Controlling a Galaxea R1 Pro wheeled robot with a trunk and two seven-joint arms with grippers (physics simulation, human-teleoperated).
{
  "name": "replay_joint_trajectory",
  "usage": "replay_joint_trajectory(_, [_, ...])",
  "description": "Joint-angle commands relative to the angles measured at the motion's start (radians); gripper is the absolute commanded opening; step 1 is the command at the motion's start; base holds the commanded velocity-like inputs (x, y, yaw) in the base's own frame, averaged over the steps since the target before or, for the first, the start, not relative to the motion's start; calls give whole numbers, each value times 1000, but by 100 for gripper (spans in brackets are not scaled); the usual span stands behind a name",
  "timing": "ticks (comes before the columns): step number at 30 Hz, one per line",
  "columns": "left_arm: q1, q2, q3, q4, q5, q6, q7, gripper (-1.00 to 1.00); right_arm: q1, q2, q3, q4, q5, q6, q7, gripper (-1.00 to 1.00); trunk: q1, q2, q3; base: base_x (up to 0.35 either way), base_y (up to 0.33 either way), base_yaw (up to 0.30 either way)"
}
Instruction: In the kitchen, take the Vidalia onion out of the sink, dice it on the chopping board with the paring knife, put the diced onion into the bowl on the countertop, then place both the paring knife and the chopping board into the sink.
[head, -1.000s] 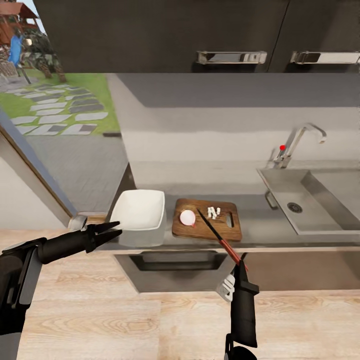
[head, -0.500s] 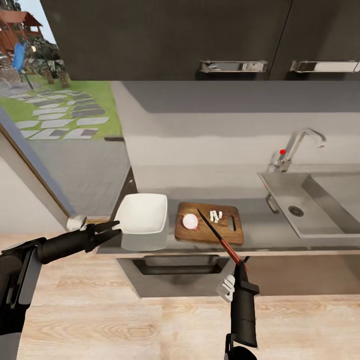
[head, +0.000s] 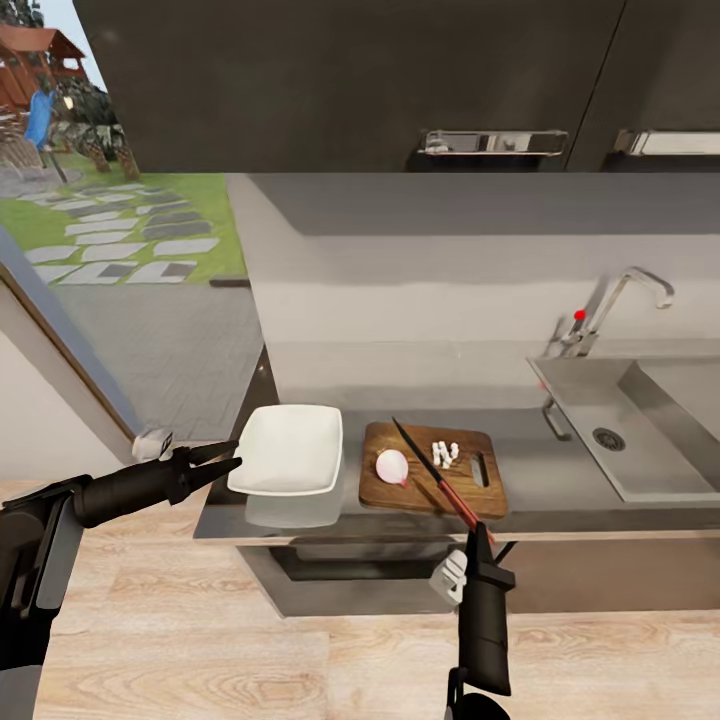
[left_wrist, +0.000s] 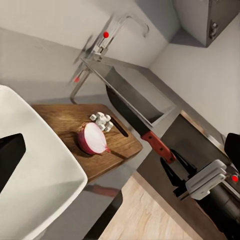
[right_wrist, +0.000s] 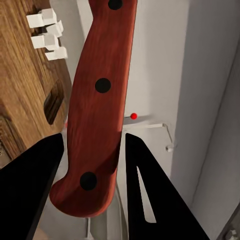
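Since the earlier frame only the camera shifts; keep the right gripper (head: 474, 528) clamped on the paring knife (head: 434, 473), blade above the onion half (head: 392, 465), while the left gripper (head: 222, 459), fingers spread, steadies beside the bowl (head: 290, 450).

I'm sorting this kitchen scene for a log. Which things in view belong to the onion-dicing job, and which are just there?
Part of the job:
- chopping board
- half onion and diced pieces on the board
- paring knife, held in the right claw
- bowl
- sink
- countertop

Just there:
- upper cabinets
- garden outside
- wooden floor
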Motion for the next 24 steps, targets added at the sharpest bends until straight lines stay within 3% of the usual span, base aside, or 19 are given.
replay_joint_trajectory(1, [-1, 0, 0, 0, 2, 10, -2, 100, -1, 0, 2, 1, 0, 5, -2, -100, 1, -2, -2, 4, 4, 0])
replay_joint_trajectory(13, [-1, 1, 0, 1, 3, 10, -2, 100, -1, 0, 2, 3, 0, 4, -2, -100, 1, -2, -14, -90, 70, 0])
replay_joint_trajectory(24, [-1, 0, 0, 1, 4, 12, 2, 100, -1, 0, 2, 5, 0, 5, -3, -100, 1, -2, -14, 61, 18, 0])
